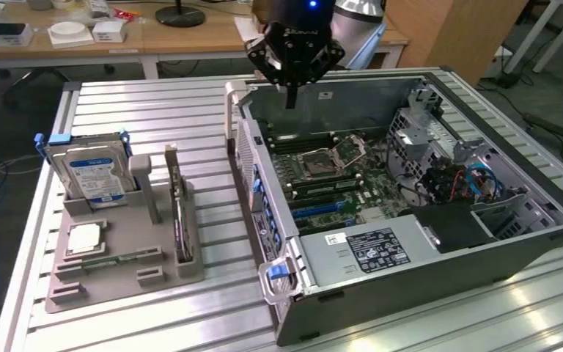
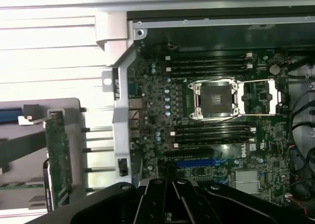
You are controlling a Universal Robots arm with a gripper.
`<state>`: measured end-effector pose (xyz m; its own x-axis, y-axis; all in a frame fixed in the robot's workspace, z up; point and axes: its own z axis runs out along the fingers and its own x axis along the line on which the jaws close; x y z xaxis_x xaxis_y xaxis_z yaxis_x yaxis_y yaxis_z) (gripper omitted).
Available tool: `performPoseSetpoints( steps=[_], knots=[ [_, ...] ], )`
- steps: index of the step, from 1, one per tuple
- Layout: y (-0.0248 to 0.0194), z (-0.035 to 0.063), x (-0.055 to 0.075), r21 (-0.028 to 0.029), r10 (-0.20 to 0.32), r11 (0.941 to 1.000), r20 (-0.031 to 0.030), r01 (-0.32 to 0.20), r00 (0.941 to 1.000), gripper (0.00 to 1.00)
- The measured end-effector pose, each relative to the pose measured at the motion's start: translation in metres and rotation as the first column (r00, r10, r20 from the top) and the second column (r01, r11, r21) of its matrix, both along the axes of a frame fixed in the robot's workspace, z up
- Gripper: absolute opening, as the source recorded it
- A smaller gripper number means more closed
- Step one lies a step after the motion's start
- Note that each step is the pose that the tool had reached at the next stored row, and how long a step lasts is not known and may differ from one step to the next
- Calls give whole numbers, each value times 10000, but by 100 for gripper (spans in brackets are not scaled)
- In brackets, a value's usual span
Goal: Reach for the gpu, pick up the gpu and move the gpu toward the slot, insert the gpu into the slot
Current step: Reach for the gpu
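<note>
The gpu (image 1: 177, 213) stands on its long edge in a slot of the grey holder (image 1: 115, 282), at the exterior view's left of the open computer case. In the wrist view the gpu (image 2: 58, 157) appears edge-on as a green board. My gripper (image 1: 289, 101) hangs over the far side of the case, well apart from the gpu, fingers shut together with nothing between them. The wrist view has the gripper (image 2: 170, 180) above the motherboard, close to the blue slot (image 2: 197, 162). That blue slot (image 1: 316, 210) lies toward the lower edge of the board.
A hard drive (image 1: 91, 172) with a blue-white label stands at the holder's far end, with a processor (image 1: 84, 238) and a memory stick (image 1: 115, 258) lying flat nearer. The case wall (image 1: 247, 161) rises between holder and motherboard. Desks stand behind the ribbed metal table (image 1: 155, 110).
</note>
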<state>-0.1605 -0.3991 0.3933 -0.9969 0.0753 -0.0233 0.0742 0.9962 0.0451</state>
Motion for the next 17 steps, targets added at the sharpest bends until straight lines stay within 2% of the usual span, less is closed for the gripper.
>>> performPoseSetpoints(
  steps=[17],
  knots=[
    [-20,-1,-769,1,-1,10000,0,1,10000,10]
  ],
)
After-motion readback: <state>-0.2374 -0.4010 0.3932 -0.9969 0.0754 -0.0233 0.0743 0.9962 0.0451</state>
